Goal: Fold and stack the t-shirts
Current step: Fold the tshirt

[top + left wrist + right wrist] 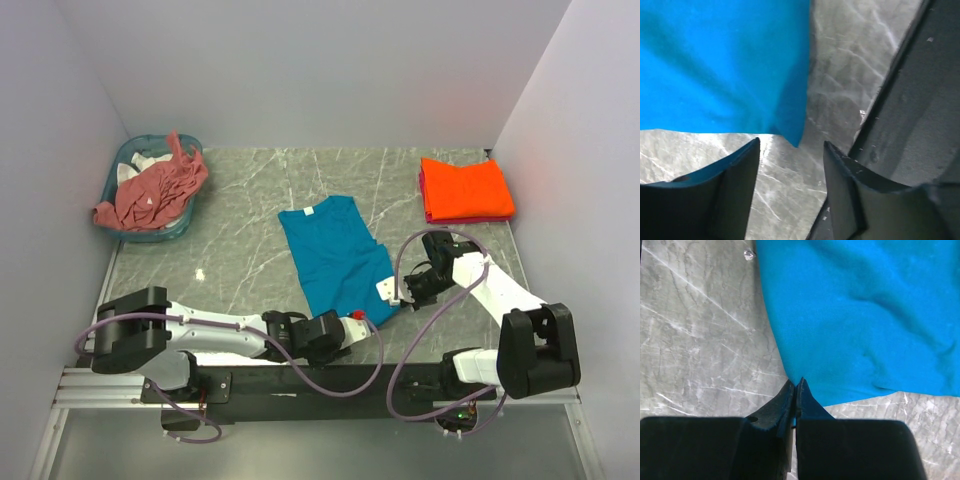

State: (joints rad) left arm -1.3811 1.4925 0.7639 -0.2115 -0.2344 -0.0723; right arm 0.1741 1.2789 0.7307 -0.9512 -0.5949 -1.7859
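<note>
The teal t-shirt (335, 255) lies flat in the middle of the marble table (230, 260). Its neck points toward the top of the frame and its hem toward the arms.

The left arm stretches low along the bottom of the overhead view, from its base at lower left across to the centre. The left gripper (357, 318) sits just below the shirt's lower edge. In the left wrist view its two dark fingers (735, 185) stand apart with only bare marble between them. A corner of the teal cloth hangs just beyond the tips and is not gripped.

The right arm rises from its base at lower right, bends at the elbow and reaches back toward the centre. The right gripper (393, 292) is at the shirt's lower right edge. In the right wrist view its fingers (790, 400) are pressed together on the cloth's corner, which disappears at the tips.

A folded orange t-shirt (465, 187) rests at the upper right of the table, well apart from the arms. A salmon-pink t-shirt (155, 192) lies crumpled in the teal basket (165, 233) at upper left, spilling over its rim.
</note>
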